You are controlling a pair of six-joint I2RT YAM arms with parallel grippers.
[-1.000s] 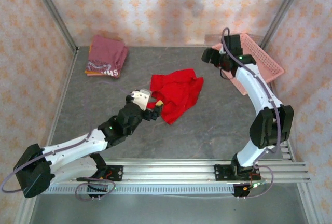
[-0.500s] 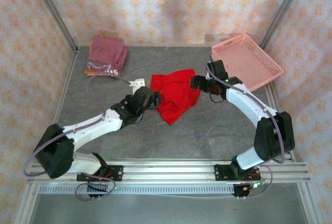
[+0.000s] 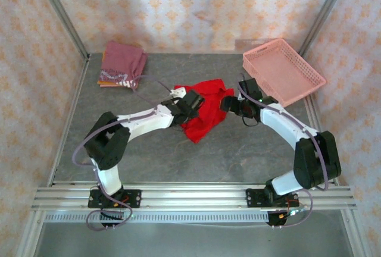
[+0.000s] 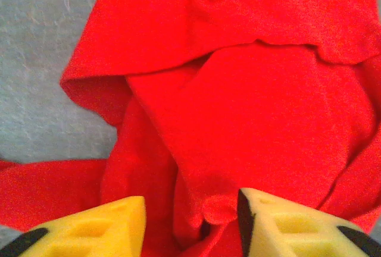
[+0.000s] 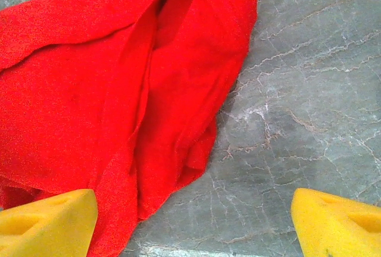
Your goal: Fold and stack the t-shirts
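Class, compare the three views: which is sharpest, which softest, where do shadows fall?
Left wrist view: softest, the red t-shirt so saturated its folds blur. Right wrist view: sharpest, the table veins crisp, a shadow under the shirt's edge. Top external view: even light, faint shadows.

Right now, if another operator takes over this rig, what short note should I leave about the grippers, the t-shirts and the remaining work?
Left gripper: half open and closing, low over the crumpled red t-shirt, with cloth between its fingers, not clamped.
Right gripper: open at the shirt's right edge, one finger over cloth, the other over the bare table.
Done: the maroon-pink t-shirt lies folded on the orange one in the far left corner.
Left to do: spread and fold the red t-shirt, then place it on that stack.
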